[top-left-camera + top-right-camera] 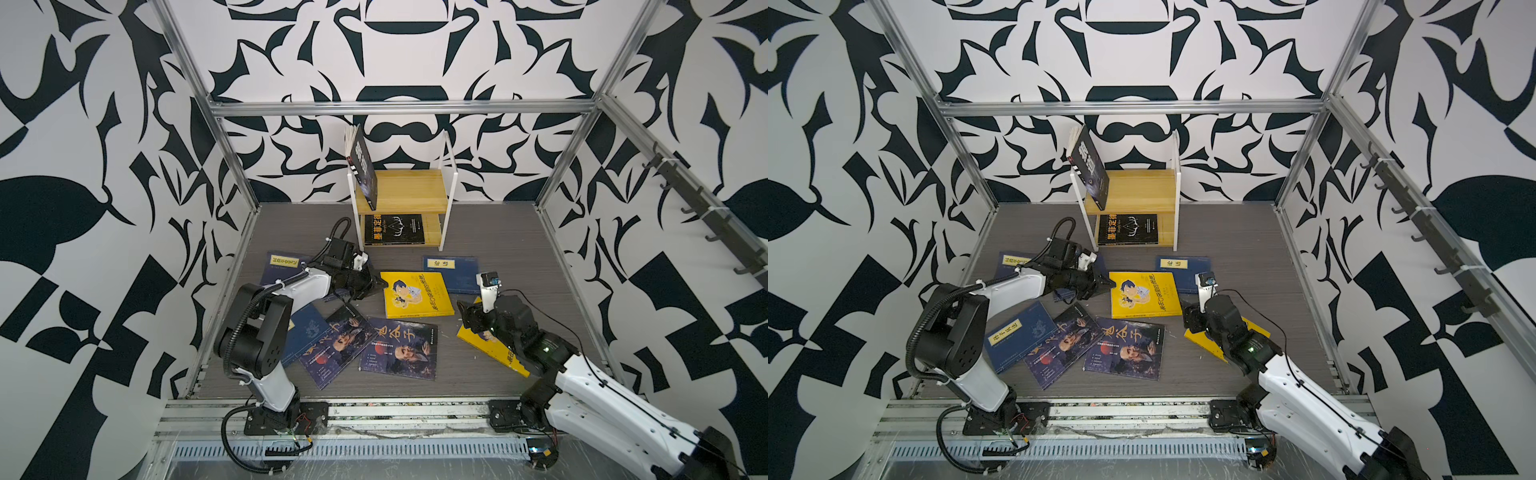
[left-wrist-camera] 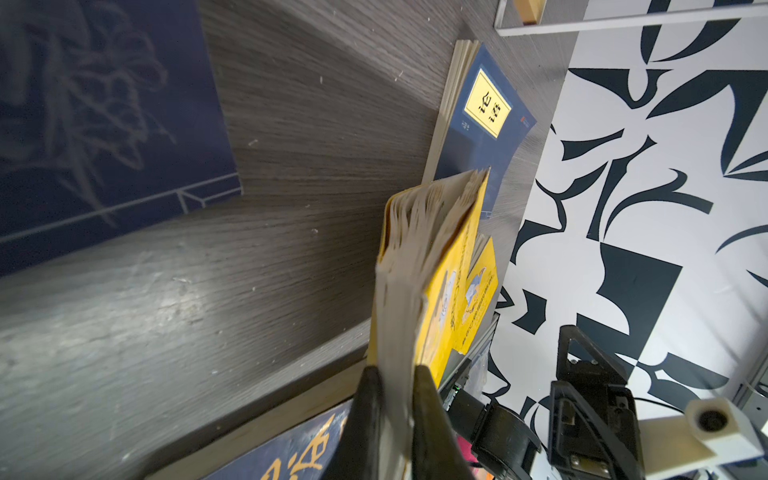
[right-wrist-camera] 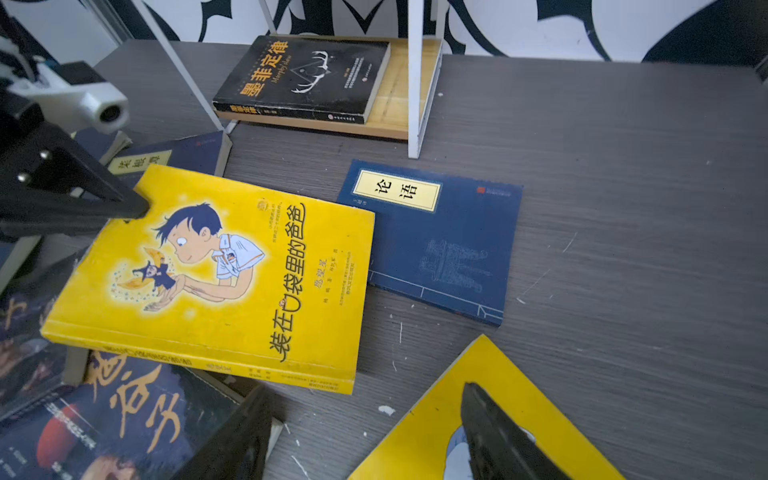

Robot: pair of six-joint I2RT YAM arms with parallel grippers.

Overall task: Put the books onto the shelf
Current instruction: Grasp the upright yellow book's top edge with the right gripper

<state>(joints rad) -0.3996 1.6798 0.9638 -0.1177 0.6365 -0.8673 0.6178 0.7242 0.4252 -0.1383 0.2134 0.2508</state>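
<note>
My left gripper is shut on the page edge of a yellow cartoon book in the middle of the floor. Its gripped corner looks slightly raised. Open and empty, my right gripper hovers over the corner of a second yellow book at the right. The shelf stands at the back. One black book leans on its top board. Another black book lies flat on the bottom board.
A navy book with a yellow label lies right of the held book. Three more navy books sit under my left arm. Two dark calligraphy books lie in front. Metal frame posts edge the floor.
</note>
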